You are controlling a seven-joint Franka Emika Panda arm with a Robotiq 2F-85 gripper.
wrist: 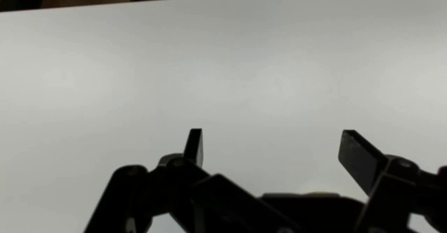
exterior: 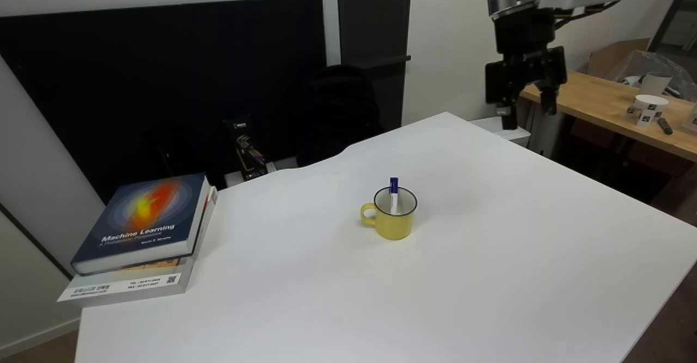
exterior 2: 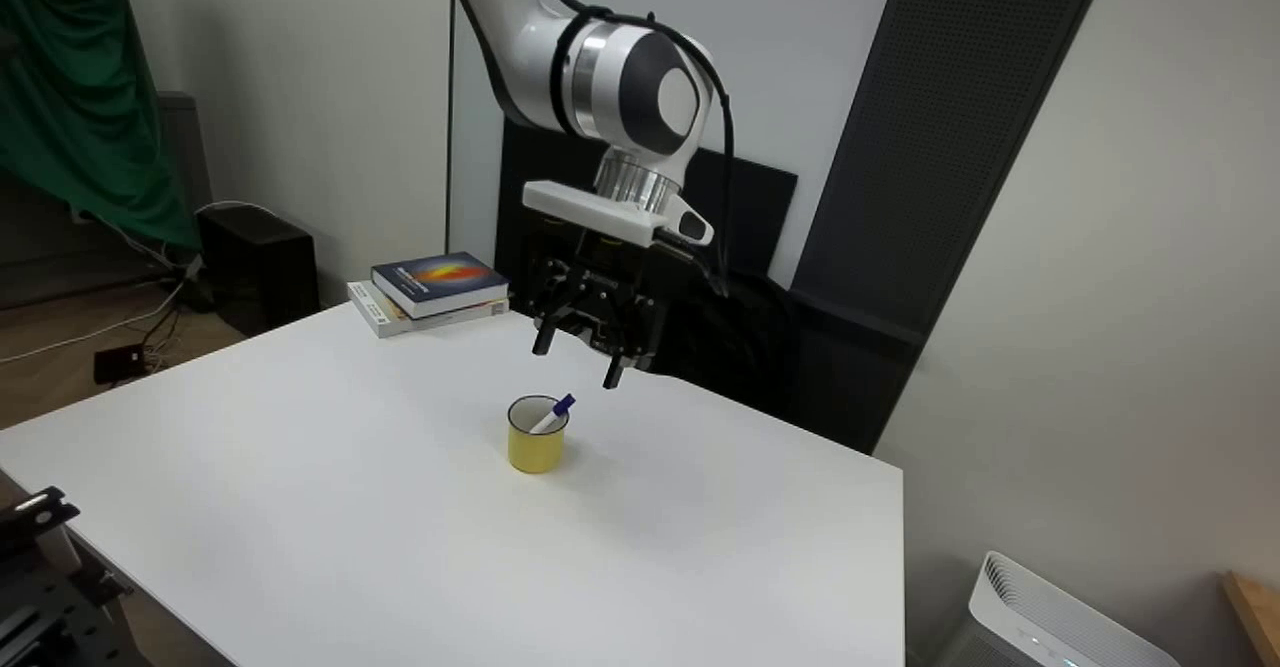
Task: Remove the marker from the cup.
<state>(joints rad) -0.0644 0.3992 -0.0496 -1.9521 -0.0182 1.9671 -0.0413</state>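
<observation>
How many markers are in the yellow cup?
1 that shows: the marker leans in the yellow cup, its blue cap poking out the top. The inside bottom is hidden, so a shorter one could be down there.

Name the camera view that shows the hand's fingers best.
The wrist view: both fingers of the hand appear large and close to the camera, spread apart, with white table showing between them. Both exterior views show the fingers too, also apart, but much smaller.

Exterior views angled down, sharing the table (exterior: 463, 276), wrist view close behind fingers (wrist: 360, 159)
</observation>
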